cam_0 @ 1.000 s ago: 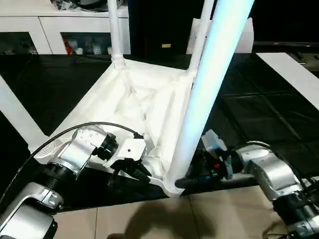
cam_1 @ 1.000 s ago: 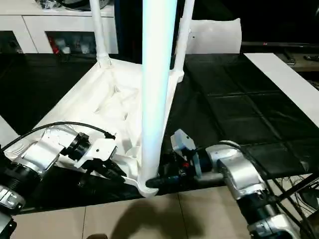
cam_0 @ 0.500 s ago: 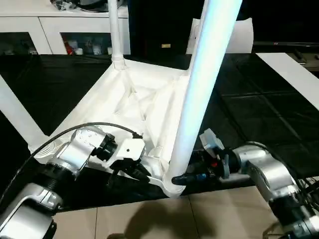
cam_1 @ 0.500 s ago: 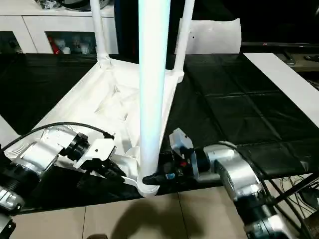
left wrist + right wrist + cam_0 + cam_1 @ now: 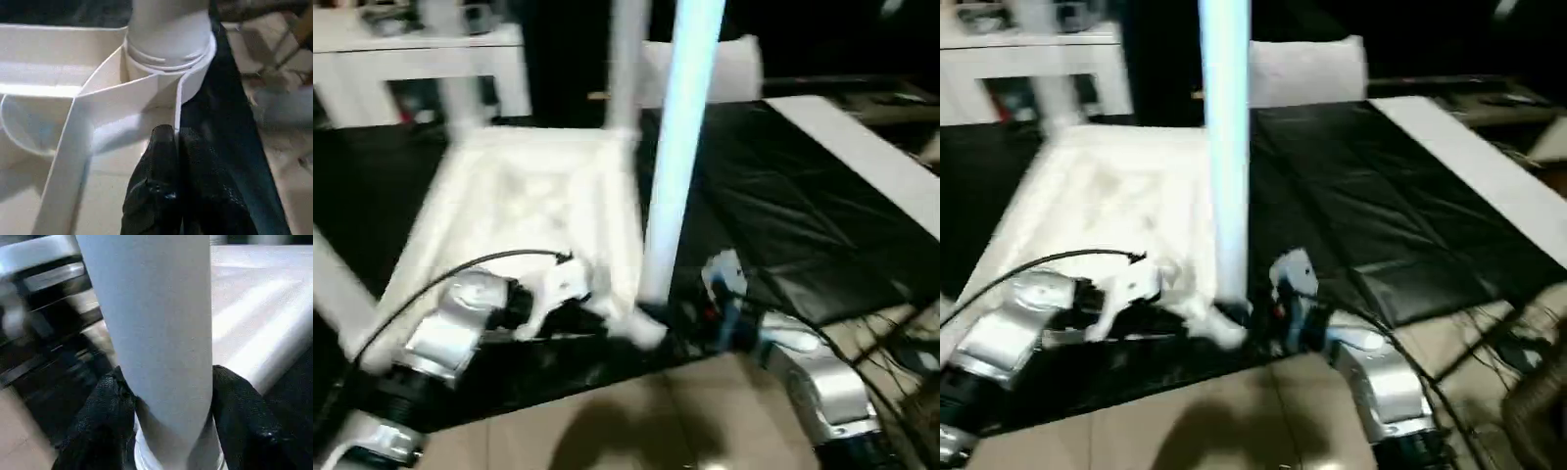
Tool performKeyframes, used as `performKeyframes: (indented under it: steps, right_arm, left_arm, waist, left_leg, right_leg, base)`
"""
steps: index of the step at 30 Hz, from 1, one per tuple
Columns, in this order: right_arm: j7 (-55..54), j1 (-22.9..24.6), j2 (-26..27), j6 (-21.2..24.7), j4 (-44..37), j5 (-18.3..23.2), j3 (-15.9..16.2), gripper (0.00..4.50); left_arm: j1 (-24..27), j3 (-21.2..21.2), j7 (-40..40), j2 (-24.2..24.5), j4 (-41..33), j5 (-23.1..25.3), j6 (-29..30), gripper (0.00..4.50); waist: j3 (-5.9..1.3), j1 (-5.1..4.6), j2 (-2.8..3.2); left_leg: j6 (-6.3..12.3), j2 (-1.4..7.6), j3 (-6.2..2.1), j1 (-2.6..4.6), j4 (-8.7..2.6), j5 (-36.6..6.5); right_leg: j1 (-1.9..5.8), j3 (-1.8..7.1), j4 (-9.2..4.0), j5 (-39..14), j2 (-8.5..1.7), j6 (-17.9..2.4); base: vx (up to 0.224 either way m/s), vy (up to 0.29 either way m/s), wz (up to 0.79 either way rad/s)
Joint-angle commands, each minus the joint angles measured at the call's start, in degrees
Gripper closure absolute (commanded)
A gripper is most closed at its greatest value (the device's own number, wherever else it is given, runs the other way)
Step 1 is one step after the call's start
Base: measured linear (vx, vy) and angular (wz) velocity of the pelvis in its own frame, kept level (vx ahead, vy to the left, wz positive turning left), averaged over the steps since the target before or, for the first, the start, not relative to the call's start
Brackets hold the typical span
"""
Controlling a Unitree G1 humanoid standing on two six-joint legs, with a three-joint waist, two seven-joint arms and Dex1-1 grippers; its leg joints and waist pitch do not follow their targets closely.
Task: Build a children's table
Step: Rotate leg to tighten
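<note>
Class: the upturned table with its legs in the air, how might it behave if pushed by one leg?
The table looks like thin ribbed plastic, so probably light and apt to slide. The tall leg gives leverage, so it may tip. Its smooth round surface could slip.

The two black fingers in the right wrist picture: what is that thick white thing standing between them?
A table leg, standing between the right gripper fingers just above its corner socket.

- A black, glossy, panelled mat [image 5: 783, 211] covers the work table.
- An upturned white plastic square table top [image 5: 533, 201] lies directly on it.
- Beige floor tiles [image 5: 1234, 416] show below the mat's near edge.
</note>
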Motion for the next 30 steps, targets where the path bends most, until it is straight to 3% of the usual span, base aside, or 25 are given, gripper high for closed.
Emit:
performKeyframes:
  steps: [1, 3, 6, 8, 10, 11, 13, 14, 15, 18, 20, 21, 23, 24, 27, 28, 30]
  right_arm:
    - [-4.66, -1.80, 5.33, 3.54, 3.15, -1.56, 5.41, 2.51]
    - [-10.03, -4.23, 9.12, 3.61, 6.50, -2.66, 4.46, 2.52]
    - [-17.29, -7.44, 13.32, 4.46, 10.66, -4.03, 2.31, 2.53]
    - [-23.43, -10.00, 16.08, 5.24, 14.05, -4.56, 0.24, 2.53]
    - [-24.09, -10.41, 16.87, 4.52, 14.62, -4.40, -0.25, 2.53]
    - [-24.27, -10.47, 17.17, 4.19, 14.65, -4.60, -0.37, 2.18]
    - [-25.32, -9.79, 17.56, 3.02, 13.58, -5.10, -0.90, 2.18]
    - [-25.94, -9.01, 17.65, 2.28, 12.56, -5.36, -1.62, 1.95]
    - [-26.10, -8.78, 17.65, 2.09, 12.28, -5.44, -1.87, 1.75]
    - [-25.59, -7.85, 16.95, 1.36, 10.71, -5.14, -2.39, 1.70]
    - [-25.12, -6.17, 13.82, -0.71, 7.41, -7.27, -1.39, 1.39]
    - [-25.07, -6.00, 13.42, -0.95, 7.06, -7.60, -1.20, 1.33]
    - [-23.15, -4.10, 11.40, -0.25, 3.58, -6.85, -1.23, 1.30]
    - [-22.52, -3.37, 10.72, -0.41, 2.38, -6.57, -1.39, 1.12]
    - [-18.34, 0.93, 7.61, -0.07, -5.74, -2.18, -3.84, 0.88]
    - [-18.02, 1.19, 7.47, 0.10, -6.30, -1.72, -4.06, 0.79]
    - [-15.20, 2.67, 5.66, 0.74, -9.74, 0.55, -4.36, 0.55]
  left_arm:
    - [-0.46, -2.41, 5.18, -5.97, -2.65, -0.40, 2.15, 4.50]
    - [-1.74, -2.08, 9.26, -8.82, -1.81, 0.62, 3.72, 4.50]
    - [-3.43, -2.29, 12.70, -11.11, -0.22, 1.73, 3.83, 4.50]
    - [-4.98, -2.55, 14.21, -12.26, 1.68, 2.80, 2.33, 4.50]
    - [-5.59, -2.91, 14.33, -12.06, 2.50, 3.16, 1.15, 4.50]
    - [-5.78, -2.95, 14.63, -12.04, 2.77, 3.46, 0.75, 4.50]
    - [-6.53, -3.11, 13.47, -10.78, 4.45, 4.16, -2.57, 4.50]
    - [-7.06, -2.98, 12.53, -9.68, 5.80, 4.52, -5.16, 4.50]
    - [-7.20, -2.90, 12.25, -9.37, 6.15, 4.58, -5.81, 4.50]
    - [-7.69, -2.58, 11.32, -8.24, 7.48, 4.51, -9.03, 4.50]
    - [-8.64, -1.94, 10.95, -6.58, 10.05, 4.72, -13.63, 4.50]
    - [-8.74, -1.89, 10.91, -6.41, 10.30, 4.74, -14.09, 4.50]
    - [-9.10, -0.73, 10.42, -5.86, 11.58, 3.96, -16.13, 4.50]
    - [-9.10, -0.09, 10.41, -5.89, 11.79, 3.41, -16.38, 4.50]
    - [-7.78, 2.90, 8.90, -5.58, 10.44, -0.45, -16.71, 4.50]
    - [-7.61, 3.02, 8.73, -5.54, 10.16, -0.71, -16.64, 4.07]
    - [-6.32, 3.99, 8.19, -5.74, 8.45, -2.74, -16.87, 3.96]
  waist:
    - [-2.02, 0.01, 0.56]
    - [-1.75, -0.70, 0.51]
    - [-1.54, -1.36, 0.64]
    - [-1.71, -2.15, 0.85]
    - [-1.80, -2.44, 1.25]
    - [-1.80, -2.56, 1.20]
    - [-1.78, -2.54, 1.09]
    - [-2.01, -2.22, 0.98]
    - [-2.01, -2.22, 0.98]
    - [-2.32, -1.65, 0.89]
    - [-2.65, -0.61, 0.90]
    - [-2.98, -0.07, 0.66]
    - [-3.25, 0.75, 0.53]
    - [-3.22, 1.18, 0.80]
    - [-3.22, 1.91, 0.63]
    - [-3.22, 1.91, 0.63]
    - [-2.97, 2.02, 0.43]
  left_leg:
    - [1.58, 0.48, -0.11, -1.24, -4.42, -18.36]
    - [1.66, 0.33, -0.15, -1.05, -4.34, -19.74]
    - [1.82, -0.01, -0.30, -0.51, -3.89, -22.21]
    - [1.84, 0.09, -0.62, -0.63, -4.01, -22.77]
    - [1.97, 0.45, -0.96, -0.85, -4.43, -23.00]
    - [2.11, 0.52, -1.03, -1.02, -4.57, -22.77]
    - [2.15, 0.53, -0.92, -1.01, -4.70, -21.78]
    - [2.31, 0.49, -0.69, -1.16, -4.74, -19.22]
    - [2.31, 0.49, -0.69, -1.16, -4.74, -19.22]
    - [2.43, 0.87, -0.28, -1.30, -4.84, -14.41]
    - [2.94, 0.83, 0.35, -1.04, -4.53, -9.94]
    - [2.90, 0.76, 0.41, -1.52, -4.37, -6.65]
    - [3.49, 0.56, 0.58, -1.80, -3.91, -1.32]
    - [3.79, 0.64, 0.72, -1.75, -3.85, -0.22]
    - [4.11, 0.72, 0.76, -1.88, -3.86, -1.33]
    - [4.11, 0.72, 0.76, -1.88, -3.86, -1.33]
    - [3.99, 0.62, 0.90, -2.36, -3.82, -2.95]
  right_leg:
    - [2.77, 1.80, -6.44, -33.97, -3.82, -0.21]
    - [2.38, 1.65, -6.65, -34.56, -3.69, -0.57]
    - [1.91, 0.97, -7.53, -37.90, -3.74, 0.69]
    - [2.29, 0.71, -7.56, -36.68, -3.84, 0.89]
    - [2.72, 0.85, -7.26, -33.87, -4.04, 0.02]
    - [2.80, 1.14, -7.06, -31.95, -4.15, -0.71]
    - [2.62, 1.72, -6.60, -29.77, -4.15, -2.22]
    - [2.65, 2.35, -6.09, -27.24, -4.19, -3.36]
    - [2.65, 2.35, -6.09, -27.24, -4.19, -3.36]
    - [2.81, 3.33, -4.78, -21.46, -4.09, -6.04]
    - [2.68, 3.66, -4.45, -16.65, -3.89, -7.18]
    - [3.18, 3.90, -3.53, -12.81, -3.91, -7.80]
    - [3.32, 4.12, -2.38, -5.41, -3.66, -8.67]
    - [3.31, 4.13, -2.10, -3.48, -3.78, -9.36]
    - [3.68, 4.14, -2.07, -3.98, -3.80, -8.95]
    - [3.68, 4.14, -2.07, -3.98, -3.80, -8.95]
    - [3.55, 4.14, -2.39, -7.69, -3.76, -8.00]
  base:
    - [0.000, 0.000, 0.00]
    - [0.000, 0.000, 0.00]
    - [0.000, 0.000, 0.00]
    - [0.000, 0.000, 0.00]
    - [0.000, 0.000, 0.00]
    - [0.000, 0.000, 0.00]
    - [0.000, 0.000, 0.00]
    - [0.000, 0.000, 0.00]
    - [0.000, 0.000, 0.00]
    - [0.000, 0.000, 0.00]
    - [0.025, -0.015, 0.03]
    - [0.054, -0.039, 0.04]
    - [0.027, -0.020, 0.02]
    - [0.000, 0.000, 0.00]
    - [0.000, 0.000, 0.00]
    - [0.000, 0.000, 0.00]
    - [0.000, 0.000, 0.00]
